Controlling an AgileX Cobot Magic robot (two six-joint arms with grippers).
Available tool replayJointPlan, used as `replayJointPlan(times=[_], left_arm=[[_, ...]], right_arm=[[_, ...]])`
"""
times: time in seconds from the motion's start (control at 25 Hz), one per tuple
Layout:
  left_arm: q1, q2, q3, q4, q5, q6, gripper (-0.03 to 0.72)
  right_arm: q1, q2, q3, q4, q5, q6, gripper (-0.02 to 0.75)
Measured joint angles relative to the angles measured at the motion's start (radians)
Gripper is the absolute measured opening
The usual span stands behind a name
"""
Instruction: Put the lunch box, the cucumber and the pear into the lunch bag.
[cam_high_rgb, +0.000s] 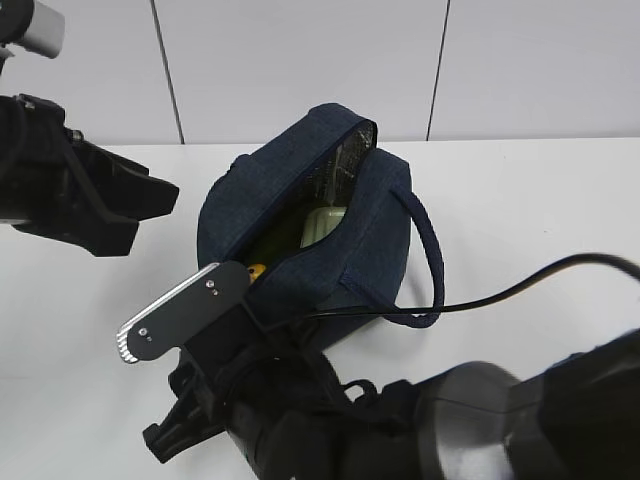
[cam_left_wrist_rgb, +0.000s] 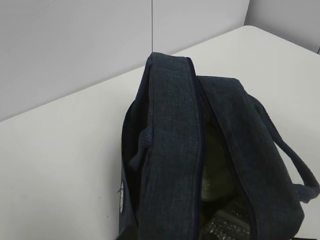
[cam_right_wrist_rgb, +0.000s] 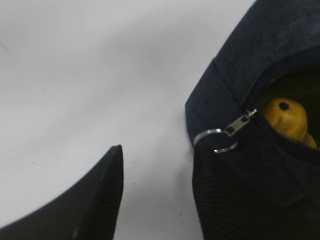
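While hovering at the lunch bag (cam_right_wrist_rgb: 280, 165), right gripper (cam_right_wrist_rgb: 157, 195) jaws apart, ring pull (cam_right_wrist_rgb: 215, 141) just above one finger, pear (cam_right_wrist_rgb: 286, 117) inside beyond it, lunch box (cam_high_rgb: 322, 224) deeper in, left gripper at the left edge.

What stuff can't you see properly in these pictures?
- Cucumber: only a dark green sliver shows inside the lunch bag in the exterior view; the fabric hides the rest.
- Pear: right wrist view, mostly covered by the bag's edge.
- Lunch box: partly hidden by the opening.
- Left claw: absent from the left wrist view.
- Right claw: base cut off by the bottom edge.
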Motion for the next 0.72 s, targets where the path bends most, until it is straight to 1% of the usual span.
replayJointPlan(times=[0.08, 0.36, 0.52, 0.72], left_arm=[[0.000, 0.000, 0.000, 0.000, 0.000, 0.000, 0.242], [0.000, 0.000, 0.000, 0.000, 0.000, 0.000, 0.242], [0.000, 0.000, 0.000, 0.000, 0.000, 0.000, 0.242], [0.000, 0.000, 0.000, 0.000, 0.000, 0.000, 0.242]], right_arm=[[0.002, 0.030, 0.000, 0.021, -0.030, 0.006, 0.358], [0.002, 0.049, -0.007, 0.093, -0.054, 0.096, 0.356], [0.002, 0.087, -0.059, 0.111, -0.054, 0.104, 0.356], [0.002, 0.122, -0.114, 0.165, -0.054, 0.102, 0.356]])
